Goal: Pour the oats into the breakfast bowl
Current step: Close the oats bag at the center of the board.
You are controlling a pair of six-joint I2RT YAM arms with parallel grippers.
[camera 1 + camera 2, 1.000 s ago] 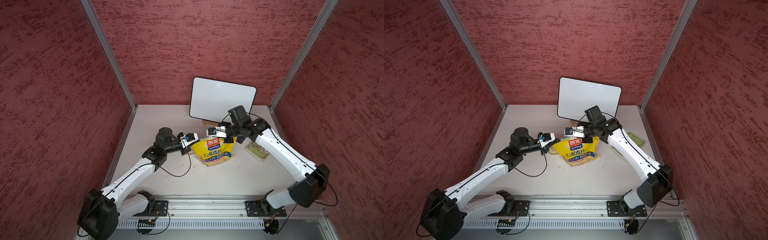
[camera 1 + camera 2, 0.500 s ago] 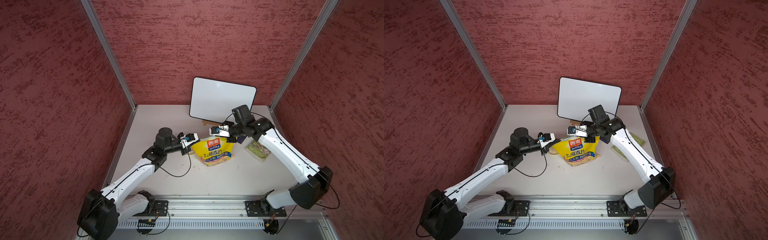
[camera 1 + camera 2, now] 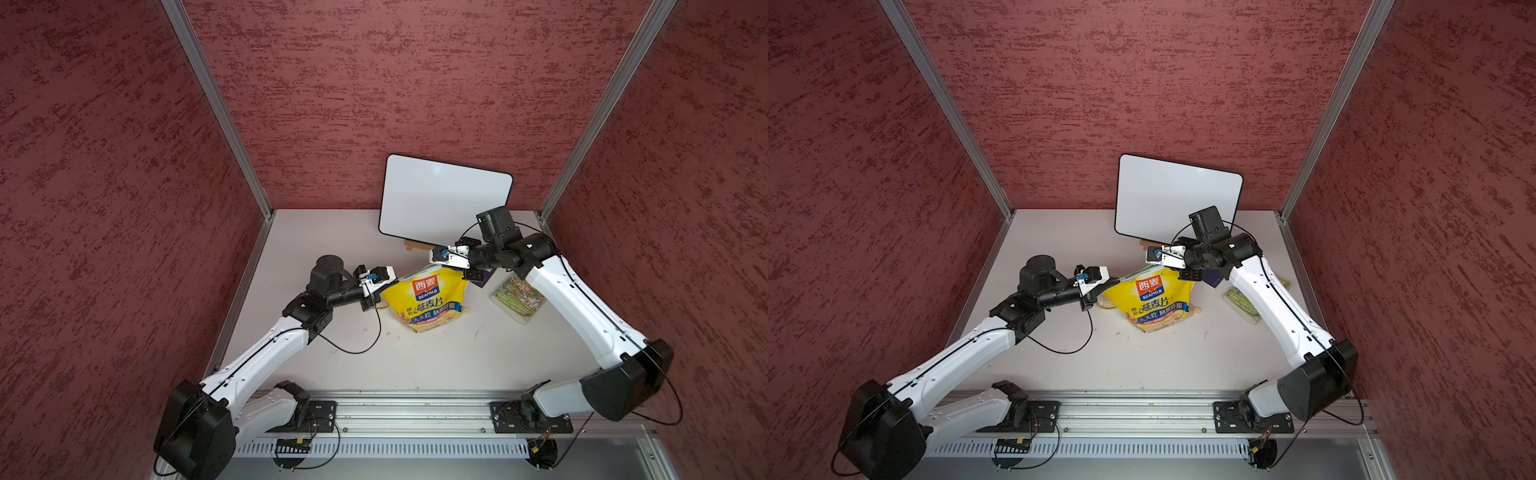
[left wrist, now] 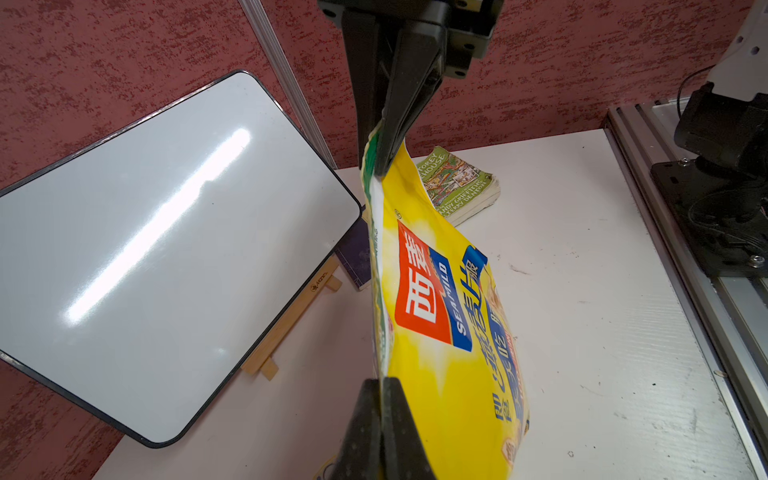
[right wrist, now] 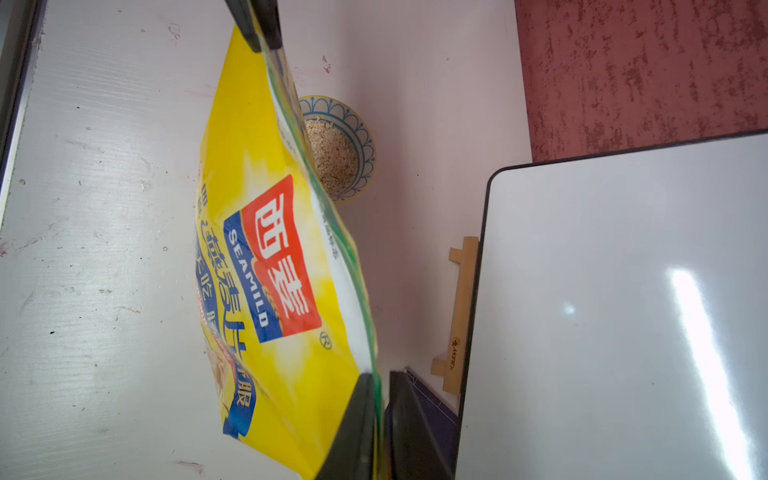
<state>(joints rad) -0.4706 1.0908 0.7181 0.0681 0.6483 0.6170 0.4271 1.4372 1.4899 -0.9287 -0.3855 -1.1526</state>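
Note:
The yellow SEAMILD pouch (image 3: 428, 299) (image 3: 1152, 301) hangs between both arms over the table. My left gripper (image 4: 380, 382) (image 3: 392, 284) is shut on one top corner of it. My right gripper (image 5: 380, 378) (image 3: 436, 262) stands at the other top corner, its jaws a little apart, with the pouch's green edge (image 5: 376, 365) lying against one finger. The breakfast bowl (image 5: 365, 141) sits on the table behind the pouch, next to my left gripper, and holds a heap of oats (image 5: 332, 153). In a top view the oats (image 3: 1106, 301) show only partly.
A white board (image 3: 444, 199) leans on a wooden easel at the back. A green paperback (image 3: 517, 295) lies under my right arm, and a dark blue notebook (image 5: 432, 403) lies beside it. The metal rail (image 3: 395, 415) runs along the front edge.
My right gripper's jaws have parted slightly and its wrist has drifted a little to the right. The left arm and the pouch have stayed put.

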